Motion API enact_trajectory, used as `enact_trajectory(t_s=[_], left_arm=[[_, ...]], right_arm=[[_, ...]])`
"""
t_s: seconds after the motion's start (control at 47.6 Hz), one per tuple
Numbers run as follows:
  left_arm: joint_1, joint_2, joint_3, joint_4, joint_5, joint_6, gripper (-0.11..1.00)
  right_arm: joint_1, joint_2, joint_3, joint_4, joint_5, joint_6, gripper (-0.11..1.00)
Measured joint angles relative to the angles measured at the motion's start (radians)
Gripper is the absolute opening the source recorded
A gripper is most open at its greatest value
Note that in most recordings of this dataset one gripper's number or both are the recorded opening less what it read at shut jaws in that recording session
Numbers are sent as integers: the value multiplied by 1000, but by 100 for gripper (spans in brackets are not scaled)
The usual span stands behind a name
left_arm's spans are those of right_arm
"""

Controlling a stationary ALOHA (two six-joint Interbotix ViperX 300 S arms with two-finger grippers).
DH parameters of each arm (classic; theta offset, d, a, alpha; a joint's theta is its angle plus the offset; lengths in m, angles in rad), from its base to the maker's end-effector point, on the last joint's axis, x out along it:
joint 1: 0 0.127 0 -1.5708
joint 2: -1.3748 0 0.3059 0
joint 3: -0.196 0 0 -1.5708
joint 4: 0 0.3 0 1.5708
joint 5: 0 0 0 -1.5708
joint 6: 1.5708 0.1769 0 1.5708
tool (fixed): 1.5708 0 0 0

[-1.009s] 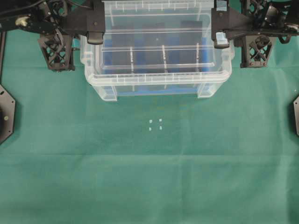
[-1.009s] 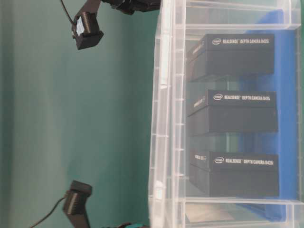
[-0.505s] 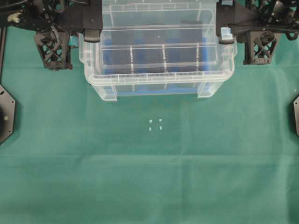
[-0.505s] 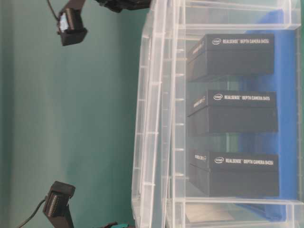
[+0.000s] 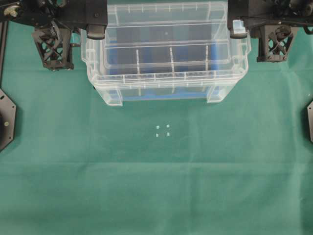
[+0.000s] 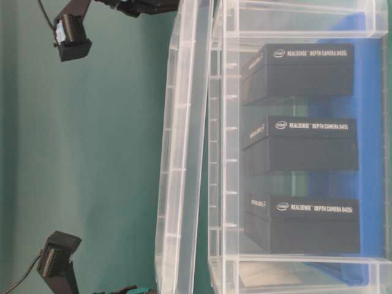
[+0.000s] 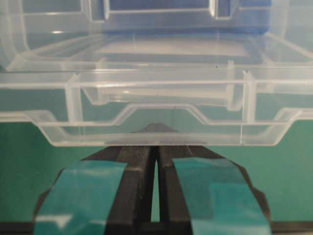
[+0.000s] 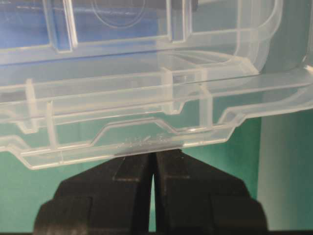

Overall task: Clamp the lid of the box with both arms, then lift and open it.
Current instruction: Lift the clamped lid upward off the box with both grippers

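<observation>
The clear lid [image 5: 166, 58] hangs above the box [image 5: 161, 96], held at both short ends. In the table-level view the lid [image 6: 184, 153] stands apart from the box rim [image 6: 223, 184] and is slightly tilted. Three black blocks [image 6: 300, 144] sit inside on the blue base [image 6: 370, 122]. My left gripper [image 5: 96, 33] is shut on the lid's left side tab, with its teal-taped jaws [image 7: 156, 134] pinching the tab edge [image 7: 156, 139]. My right gripper [image 5: 237, 30] is shut on the right side tab [image 8: 146, 142], seen close up in the right wrist view [image 8: 153, 155].
Green cloth [image 5: 156, 186] covers the table. Small white marks [image 5: 162, 130] lie in front of the box. Black hexagonal mounts sit at the left edge [image 5: 6, 120] and the right edge [image 5: 310, 120]. Lattice wrists flank the box at left [image 5: 53, 49] and right [image 5: 274, 44].
Both grippers have risen with the lid in them. The lid has come off the box rim and the gap between them has widened. The box has stayed in place.
</observation>
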Motion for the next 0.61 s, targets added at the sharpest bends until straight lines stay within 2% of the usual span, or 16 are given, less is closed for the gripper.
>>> enact_trajectory(t_s=[0.61], left_arm=[[-29,-5,-69,0,60,-23,0]], right_arm=[[11,-34,-23,-2,57,0,0]])
